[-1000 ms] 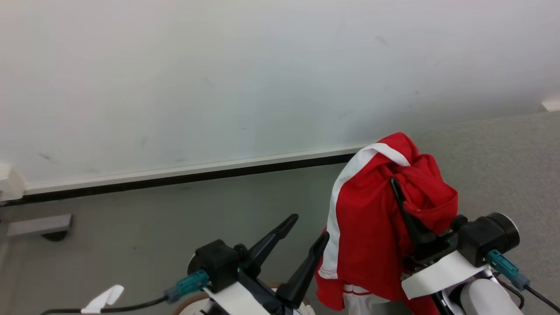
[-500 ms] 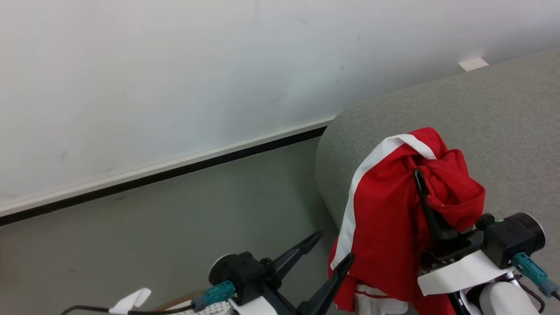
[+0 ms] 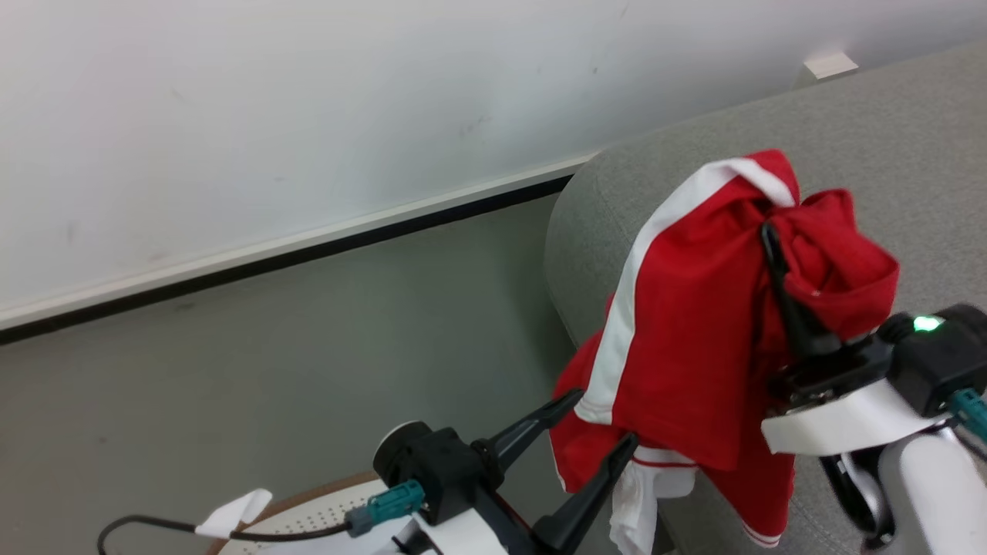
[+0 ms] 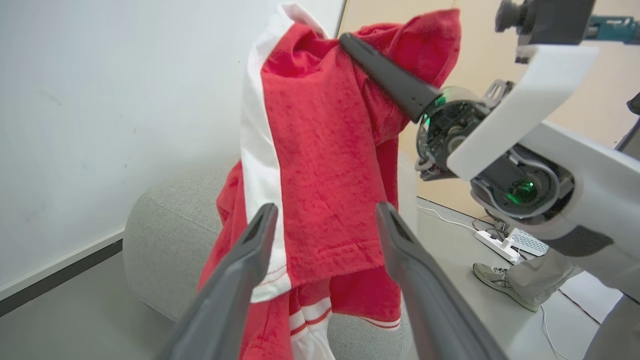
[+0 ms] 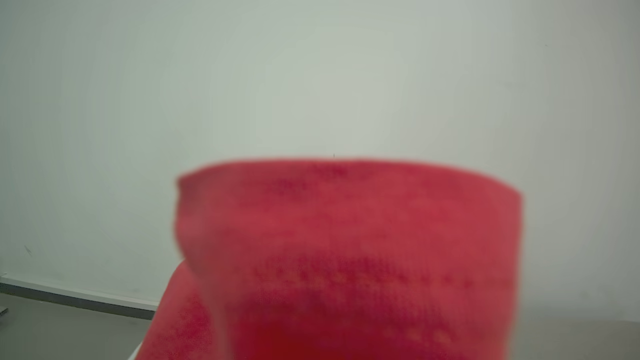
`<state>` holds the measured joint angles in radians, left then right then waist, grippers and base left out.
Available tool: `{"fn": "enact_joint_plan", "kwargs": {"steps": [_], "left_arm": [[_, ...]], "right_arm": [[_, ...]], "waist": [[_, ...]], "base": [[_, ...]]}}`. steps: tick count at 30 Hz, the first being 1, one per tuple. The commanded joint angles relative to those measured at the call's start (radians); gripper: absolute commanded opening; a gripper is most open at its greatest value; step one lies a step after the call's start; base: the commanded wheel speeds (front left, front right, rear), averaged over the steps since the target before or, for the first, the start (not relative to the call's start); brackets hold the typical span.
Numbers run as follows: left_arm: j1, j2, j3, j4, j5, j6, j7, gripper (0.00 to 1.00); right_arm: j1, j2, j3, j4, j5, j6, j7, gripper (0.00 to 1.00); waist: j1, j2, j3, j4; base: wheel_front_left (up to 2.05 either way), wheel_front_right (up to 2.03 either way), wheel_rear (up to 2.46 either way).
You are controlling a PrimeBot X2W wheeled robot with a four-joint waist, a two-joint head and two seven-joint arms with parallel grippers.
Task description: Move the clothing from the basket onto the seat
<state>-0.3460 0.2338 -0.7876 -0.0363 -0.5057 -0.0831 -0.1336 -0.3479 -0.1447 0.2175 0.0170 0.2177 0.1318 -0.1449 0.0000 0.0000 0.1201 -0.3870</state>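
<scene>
The clothing (image 3: 694, 324), bright red with a broad white stripe, hangs bunched from my right gripper (image 3: 771, 239), which is shut on its top fold. It dangles over the rounded edge of the light grey seat (image 3: 887, 139). In the left wrist view the clothing (image 4: 320, 150) hangs before the seat (image 4: 165, 220), with the right gripper (image 4: 350, 42) pinching it from the right. My left gripper (image 3: 604, 420) stands open just left of the hanging fabric, holding nothing; its own view shows this gripper (image 4: 326, 207) spread wide. Blurred red clothing (image 5: 350, 260) covers the lower right wrist view. The basket (image 3: 308, 512) peeks in at the bottom.
A white wall with a dark baseboard (image 3: 308, 247) runs behind the grey floor (image 3: 270, 370). A cable with a white tag (image 3: 231, 515) lies across the basket. A person's shoe (image 4: 505, 285) and a power strip (image 4: 500, 242) are on the floor beyond the seat.
The head view has swung, bringing more of the seat into the picture. My right gripper has risen with the clothing, which now hangs over the seat's edge. The left gripper stays open.
</scene>
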Motion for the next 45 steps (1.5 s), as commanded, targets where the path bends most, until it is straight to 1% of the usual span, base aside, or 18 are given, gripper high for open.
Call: {"fn": "enact_joint_plan", "kwargs": {"steps": [1, 5, 8, 11, 13, 16, 18, 21, 25, 27, 31, 32, 37, 41, 45], "left_arm": [[-0.016, 0.010, -0.003, -0.007, 0.014, -0.005, 0.006, 1.00], [-0.043, 0.024, -0.007, -0.025, 0.021, -0.008, 0.028, 1.00], [-0.070, 0.031, -0.007, -0.041, 0.030, -0.012, 0.040, 1.00], [-0.099, 0.042, -0.006, -0.060, 0.035, -0.015, 0.052, 1.00], [-0.119, 0.051, -0.010, -0.071, 0.043, -0.020, 0.056, 1.00], [-0.157, 0.058, -0.023, -0.091, 0.051, -0.029, 0.063, 1.00], [-0.184, 0.059, -0.031, -0.103, 0.059, -0.030, 0.069, 1.00], [-0.224, 0.061, -0.046, -0.118, 0.068, -0.036, 0.080, 1.00], [-0.267, 0.074, -0.052, -0.123, 0.071, -0.039, 0.087, 1.00], [-0.282, 0.081, -0.054, -0.121, 0.069, -0.040, 0.085, 1.00], [-0.302, 0.091, -0.060, -0.115, 0.066, -0.043, 0.074, 1.00], [-0.302, 0.091, -0.060, -0.115, 0.066, -0.043, 0.074, 1.00], [-0.314, 0.103, -0.061, -0.103, 0.059, -0.044, 0.064, 1.00], [-0.321, 0.111, -0.065, -0.091, 0.057, -0.045, 0.064, 1.00], [-0.322, 0.110, -0.065, -0.080, 0.050, -0.043, 0.054, 1.00]], "right_arm": [[-0.041, -0.020, -0.017, -0.012, -0.007, -0.002, 0.003, 0.00], [-0.146, -0.070, -0.062, -0.035, -0.009, -0.002, 0.025, 0.00], [-0.240, -0.138, -0.087, -0.043, 0.003, -0.002, 0.052, 0.00], [-0.348, -0.210, -0.119, -0.031, 0.058, -0.002, 0.086, 0.00], [-0.420, -0.242, -0.152, 0.001, 0.126, -0.002, 0.108, 0.00], [-0.524, -0.320, -0.188, 0.053, 0.182, -0.002, 0.135, 0.00], [-0.587, -0.371, -0.221, 0.090, 0.197, -0.002, 0.144, 0.00], [-0.668, -0.429, -0.271, 0.153, 0.224, -0.002, 0.156, 0.00], [-0.746, -0.483, -0.304, 0.239, 0.235, -0.002, 0.175, 0.00], [-0.757, -0.502, -0.297, 0.282, 0.223, -0.002, 0.189, 0.00], [-0.724, -0.509, -0.287, 0.371, 0.206, -0.002, 0.203, 0.00], [-0.724, -0.509, -0.287, 0.371, 0.206, -0.002, 0.203, 0.00], [-0.663, -0.486, -0.306, 0.509, 0.190, -0.002, 0.206, 0.00], [-0.613, -0.462, -0.276, 0.619, 0.172, -0.002, 0.255, 0.00], [-0.576, -0.446, -0.251, 0.703, 0.172, -0.002, 0.283, 0.00]], "waist": [[0.0000, 0.0000, 0.037, 0.017], [0.0000, 0.0000, 0.096, 0.047], [0.0000, 0.0000, 0.142, 0.069], [0.0000, 0.0000, 0.197, 0.087], [0.0000, 0.0000, 0.235, 0.099], [0.0000, 0.0000, 0.293, 0.124], [0.0000, 0.0000, 0.335, 0.140], [0.0000, 0.0000, 0.397, 0.165], [0.0000, 0.0000, 0.479, 0.190], [0.0000, 0.0000, 0.512, 0.201], [0.0000, 0.0000, 0.552, 0.216], [0.0000, 0.0000, 0.552, 0.216], [0.0000, 0.0000, 0.566, 0.225], [0.0000, 0.0000, 0.559, 0.230], [0.0000, 0.0000, 0.534, 0.234]], "base": [[0.00, 0.00, 0.00], [0.00, 0.00, 0.00], [0.00, 0.00, 0.00], [0.00, 0.00, 0.00], [0.00, 0.00, 0.00], [0.00, 0.00, 0.00], [0.00, 0.00, 0.00], [0.00, 0.00, 0.00], [0.00, 0.00, 0.00], [0.00, 0.00, 0.00], [0.00, 0.00, 0.00], [0.00, 0.00, 0.00], [0.00, 0.00, 0.00], [0.00, 0.00, 0.00], [0.00, 0.00, 0.00]]}}
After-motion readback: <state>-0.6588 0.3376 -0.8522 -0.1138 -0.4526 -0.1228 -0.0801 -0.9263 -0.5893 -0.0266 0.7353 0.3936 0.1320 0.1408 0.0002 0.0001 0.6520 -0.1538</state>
